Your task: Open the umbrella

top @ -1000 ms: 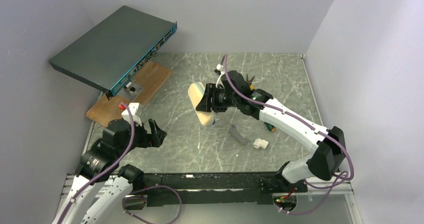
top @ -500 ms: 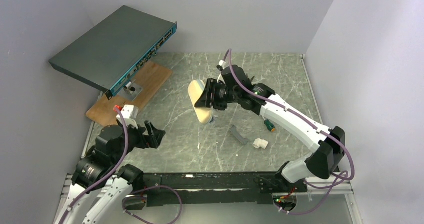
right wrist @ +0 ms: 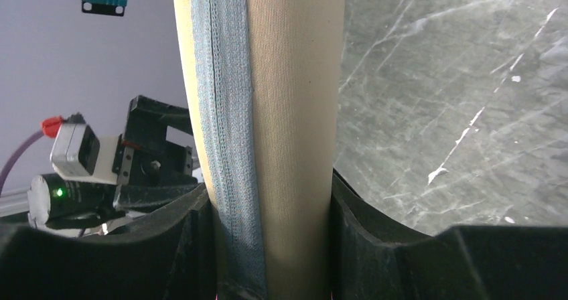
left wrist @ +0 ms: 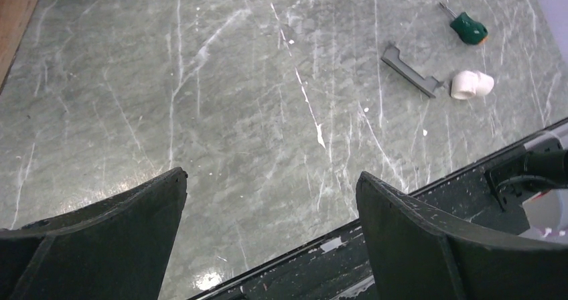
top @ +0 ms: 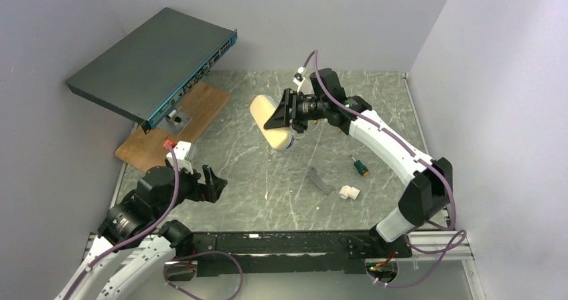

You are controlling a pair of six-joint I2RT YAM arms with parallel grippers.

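Found right gripper clamped on both flanks of beige clamshell case, blue zipper strip facing the wrist lens. Compared with a second ago: case carried higher and toward the back wall, off the table, with the right arm stretched out. Uncovered by that move: green-handled screwdriver, lying near grey bracket and white pipe elbow. Left gripper nudged slightly forward, jaws spread wide over bare stone, holding nothing. No sight of the umbrella in any view; judged to be zipped inside the case, so opening not yet begun, with the case to be unzipped first, likely by the free left side. Looked for writing: none legible. Only port rows on the teal front of network switch, too small to read.
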